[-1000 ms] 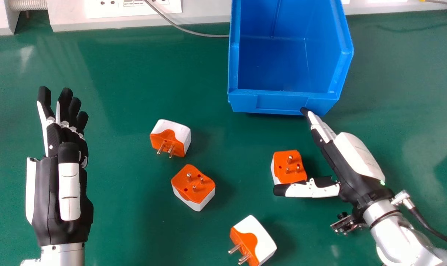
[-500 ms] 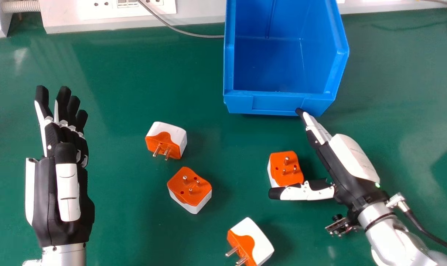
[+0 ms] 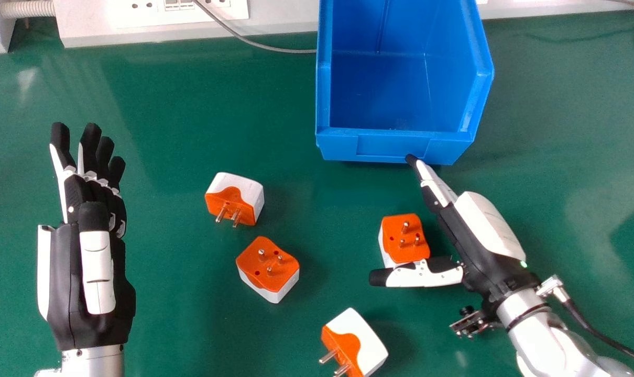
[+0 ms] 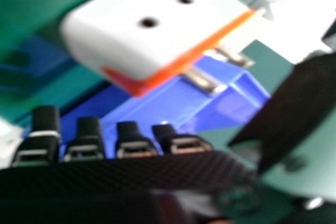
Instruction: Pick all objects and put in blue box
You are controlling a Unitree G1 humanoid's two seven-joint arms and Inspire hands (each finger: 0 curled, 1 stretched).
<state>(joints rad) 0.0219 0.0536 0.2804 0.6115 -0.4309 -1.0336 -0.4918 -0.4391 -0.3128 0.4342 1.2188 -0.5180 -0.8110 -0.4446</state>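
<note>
1. Head view: blue box (image 3: 393,148) upright on the green tabletop (image 3: 181,120), toward the far side and right of the middle, low front wall facing the robot.
2. Left robot hand (image 3: 68,277) at the view's left side, well apart from the adapters, fingers straight.
3. Right robot hand (image 3: 469,251) reaching in from the right, open, thumb and straight fingers spread apart, clamped on nothing. Fingertips right by the front wall of the box; contact there impossible to confirm.
4. Right adapter (image 3: 395,230), orange face up with three pins, on the tabletop between that thumb and those fingers, near edge partly hidden by the thumb.
5. Far left adapter (image 3: 234,198), white and orange, pins pointing toward the robot. Middle adapter (image 3: 268,267) just beside, orange face and pins upward. Near adapter (image 3: 369,340) by the bottom edge, pins to the left and toward the robot. All three outside the box.
6. Right hand view: large white and orange adapter close up, near the fingertips (image 4: 88,127), two dark holes in a white side, metal pins sticking out. Touch with the fingers hard to tell. Blue box beyond, another adapter farther off.
</note>
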